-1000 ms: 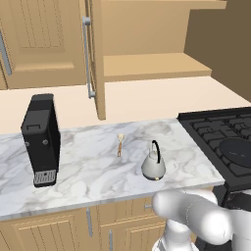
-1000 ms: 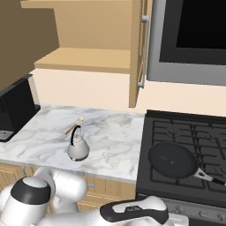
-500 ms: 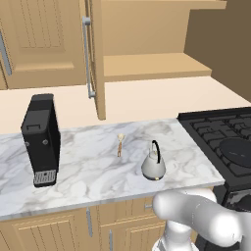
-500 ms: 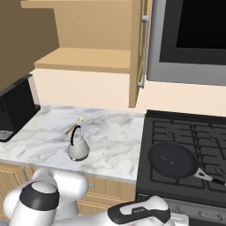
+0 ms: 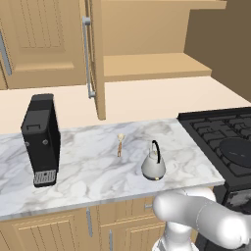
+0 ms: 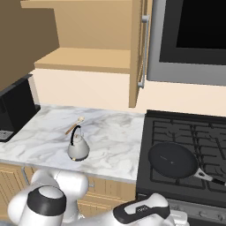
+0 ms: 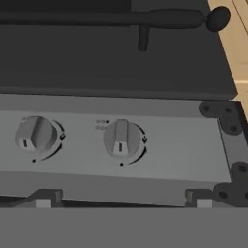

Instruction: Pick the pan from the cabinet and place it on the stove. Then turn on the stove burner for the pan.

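On the near left burner of the stove (image 6: 185, 132) sat the pan (image 6: 172, 160), its handle pointing right and toward the front edge; the cabinet (image 6: 95, 42) stood open, its shelf bare. Low at the control panel, the gripper (image 7: 123, 203) faced a knob (image 7: 121, 137) straight ahead between its fingers, jaws spread wide, holding nothing; a second knob (image 7: 36, 134) lay beside it; which burner each serves was hard to tell.

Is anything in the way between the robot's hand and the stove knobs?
Nothing visible is. In the hand view the two knobs on the stove front panel sit straight ahead of the open gripper, with bare panel in between. The pan already rests on the front-left grate, so the knob is what's left.
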Tool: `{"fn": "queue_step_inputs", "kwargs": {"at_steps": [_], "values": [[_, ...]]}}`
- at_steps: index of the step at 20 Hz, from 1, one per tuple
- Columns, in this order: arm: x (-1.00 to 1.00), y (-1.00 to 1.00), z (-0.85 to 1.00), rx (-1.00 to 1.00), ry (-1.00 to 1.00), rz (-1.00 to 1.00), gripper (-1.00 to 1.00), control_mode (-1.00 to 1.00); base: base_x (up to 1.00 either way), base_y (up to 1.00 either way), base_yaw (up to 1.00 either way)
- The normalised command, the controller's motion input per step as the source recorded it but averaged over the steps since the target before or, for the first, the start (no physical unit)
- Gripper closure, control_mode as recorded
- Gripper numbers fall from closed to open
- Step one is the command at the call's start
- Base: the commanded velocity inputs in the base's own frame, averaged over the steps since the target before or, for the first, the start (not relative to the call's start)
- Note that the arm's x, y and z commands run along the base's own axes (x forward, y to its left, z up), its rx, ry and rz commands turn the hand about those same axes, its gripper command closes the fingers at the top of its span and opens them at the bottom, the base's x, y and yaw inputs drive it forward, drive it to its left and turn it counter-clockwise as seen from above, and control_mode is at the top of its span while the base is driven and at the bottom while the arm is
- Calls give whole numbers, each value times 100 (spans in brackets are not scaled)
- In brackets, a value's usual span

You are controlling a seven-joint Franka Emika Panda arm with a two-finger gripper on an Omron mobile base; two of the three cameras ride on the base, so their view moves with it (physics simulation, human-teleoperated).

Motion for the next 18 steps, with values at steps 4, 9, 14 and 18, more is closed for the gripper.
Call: {"fn": "queue_step_inputs", "kwargs": {"at_steps": [4,9,14,18], "values": [[15,0,-21,0,0,0,-100,-100,0,0,0],[15,0,-20,0,0,0,-100,-100,0,0,0],[9,0,-22,0,0,0,-100,-100,0,0,0],[9,-1,-23,0,0,0,-100,-100,0,0,0]]}}
